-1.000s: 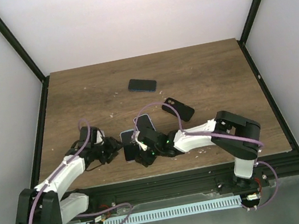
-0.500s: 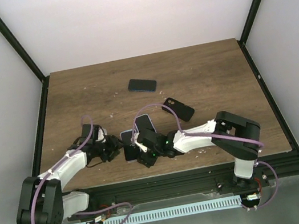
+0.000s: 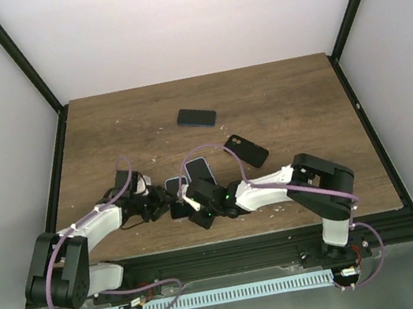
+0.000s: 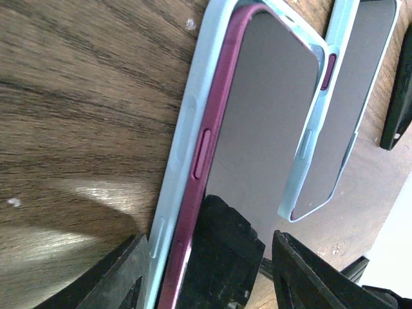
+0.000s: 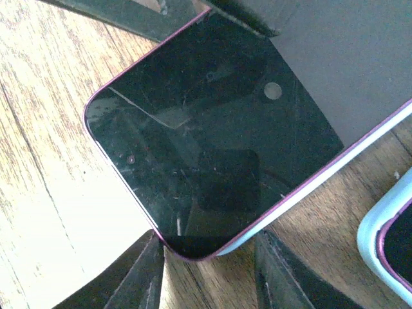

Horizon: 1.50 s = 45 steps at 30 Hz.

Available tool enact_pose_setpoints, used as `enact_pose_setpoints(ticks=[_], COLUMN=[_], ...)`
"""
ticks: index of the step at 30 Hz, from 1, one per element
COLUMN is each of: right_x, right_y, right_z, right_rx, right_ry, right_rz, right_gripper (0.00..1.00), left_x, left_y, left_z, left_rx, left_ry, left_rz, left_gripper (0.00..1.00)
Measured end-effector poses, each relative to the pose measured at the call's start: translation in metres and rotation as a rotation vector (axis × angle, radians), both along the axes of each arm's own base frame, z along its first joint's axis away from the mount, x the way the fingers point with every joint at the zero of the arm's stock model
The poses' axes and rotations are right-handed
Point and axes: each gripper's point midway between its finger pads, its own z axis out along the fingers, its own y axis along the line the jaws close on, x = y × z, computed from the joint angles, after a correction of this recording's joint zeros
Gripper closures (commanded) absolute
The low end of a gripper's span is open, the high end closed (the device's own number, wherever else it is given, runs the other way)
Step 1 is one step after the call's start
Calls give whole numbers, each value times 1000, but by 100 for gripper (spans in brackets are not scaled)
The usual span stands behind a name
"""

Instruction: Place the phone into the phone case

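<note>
The left fingers (image 4: pixel 122 277) were half apart, straddling the near end of the light-blue case (image 4: pixel 185 122) on the bench (image 4: pixel 71 96); whether they pinched it, could not tell. The phone (image 4: pixel 264 109) lay in that case, maroon edge riding above the rim. The right fingers (image 5: pixel 145 277) stood apart, holding nothing, the phone's corner between them. A second cased phone (image 4: pixel 351 90) lay just beside.
</note>
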Motion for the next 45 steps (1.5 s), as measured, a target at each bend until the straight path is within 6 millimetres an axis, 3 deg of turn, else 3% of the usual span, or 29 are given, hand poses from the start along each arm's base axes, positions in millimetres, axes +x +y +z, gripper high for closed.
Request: enact_pose_setpoints(ticks=[8,19,25,30,36,45], right_x=[-1,-4,-3,-3,12,19], right_y=[0,1,2,-1,-3,1], right_z=[-2,-1,2,20,30,10], right_rx=[18,54,89,176,269,300], right_ry=[13,59,123,232,372,513], right_rz=[-13,-59,-126,-213,-343,-486], right_gripper=[83,93,76,61,59,50], left_x=[0,0,-4,-4,-1,-2], left_y=[1,3,6,8,8,9], left_z=[-4,-3,3,6,6,-11], left_rx=[-9,1,16,34,44,66], left_ry=[-7,-32,-38,-42,-43,-2], left_rz=[1,12,15,13,3,-18], left_gripper=[53,54,56,60,62,69])
